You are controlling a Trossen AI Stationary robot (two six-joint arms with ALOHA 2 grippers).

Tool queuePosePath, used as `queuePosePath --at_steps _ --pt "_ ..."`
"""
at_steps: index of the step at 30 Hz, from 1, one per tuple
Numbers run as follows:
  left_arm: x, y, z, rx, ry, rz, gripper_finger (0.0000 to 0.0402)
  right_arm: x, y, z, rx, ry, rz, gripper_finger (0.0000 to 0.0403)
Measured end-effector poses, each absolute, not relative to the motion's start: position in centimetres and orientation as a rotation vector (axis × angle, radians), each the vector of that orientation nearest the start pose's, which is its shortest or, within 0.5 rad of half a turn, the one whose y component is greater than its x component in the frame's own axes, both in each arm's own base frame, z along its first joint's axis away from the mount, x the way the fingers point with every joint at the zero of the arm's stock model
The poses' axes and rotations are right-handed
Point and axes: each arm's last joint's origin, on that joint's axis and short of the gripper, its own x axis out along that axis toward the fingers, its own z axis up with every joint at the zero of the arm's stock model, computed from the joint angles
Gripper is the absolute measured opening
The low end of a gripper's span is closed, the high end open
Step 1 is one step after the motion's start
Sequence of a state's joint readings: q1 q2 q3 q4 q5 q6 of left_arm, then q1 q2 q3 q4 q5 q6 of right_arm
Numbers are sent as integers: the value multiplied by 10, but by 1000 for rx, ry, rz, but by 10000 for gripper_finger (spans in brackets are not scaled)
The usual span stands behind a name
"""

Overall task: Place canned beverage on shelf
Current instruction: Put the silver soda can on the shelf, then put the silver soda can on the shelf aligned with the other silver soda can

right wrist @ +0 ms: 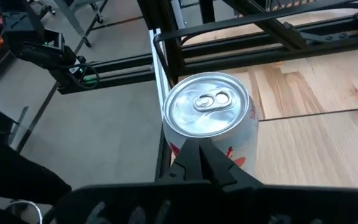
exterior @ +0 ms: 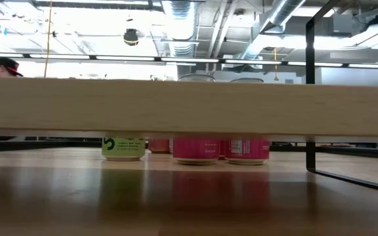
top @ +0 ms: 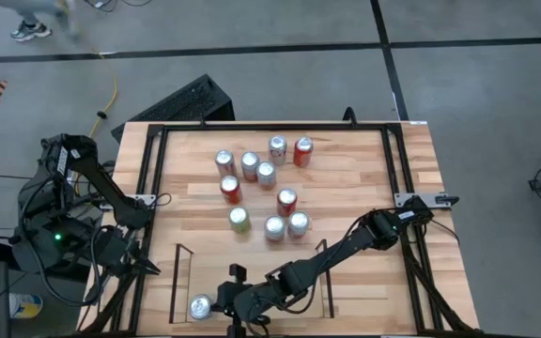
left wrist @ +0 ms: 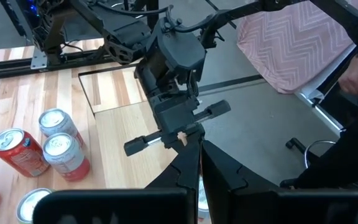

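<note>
Mostly unreadable: red lettering on shelf (top: 181,272) can (right wrist: 210,121).

A bulky black box (top: 178,101) lay on the grey floor (top: 477,84) beyond the tabletop's (top: 346,178) far edge, near a yellow cable (top: 109,99). A pink zigzag-patterned cloth (left wrist: 294,43) showed in the left wrist view. Ceiling ducts (exterior: 182,16) hung overhead, and a person's dark cap (exterior: 5,64) showed far back.

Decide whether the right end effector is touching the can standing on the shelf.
Cannot tell. In the right wrist view the shut right end effector overlaps the can; in the high view they sit side by side on the shelf. Neither shows contact or gap.
</note>
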State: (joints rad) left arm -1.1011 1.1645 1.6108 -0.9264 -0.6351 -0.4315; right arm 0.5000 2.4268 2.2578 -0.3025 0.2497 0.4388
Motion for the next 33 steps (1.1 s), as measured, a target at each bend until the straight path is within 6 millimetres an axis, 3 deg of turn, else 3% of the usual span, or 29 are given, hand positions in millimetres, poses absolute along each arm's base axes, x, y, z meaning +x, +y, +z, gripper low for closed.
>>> queuePosePath --at_steps 9,12,17,22,28,33 --pt "102 -163 464 -28 395 -376 0 493 259 251 258 489 183 0" --pt "103 -161 465 -11 361 -300 0 488 260 258 254 498 185 0" --pt "105 -157 467 49 296 -182 14 463 259 302 259 500 190 0" --pt "118 -149 468 67 293 -128 63 426 247 346 230 564 122 7" --pt "142 -125 467 50 317 -1 136 373 219 401 227 633 73 60" --pt "163 -93 461 46 407 110 181 336 208 429 196 648 51 109"
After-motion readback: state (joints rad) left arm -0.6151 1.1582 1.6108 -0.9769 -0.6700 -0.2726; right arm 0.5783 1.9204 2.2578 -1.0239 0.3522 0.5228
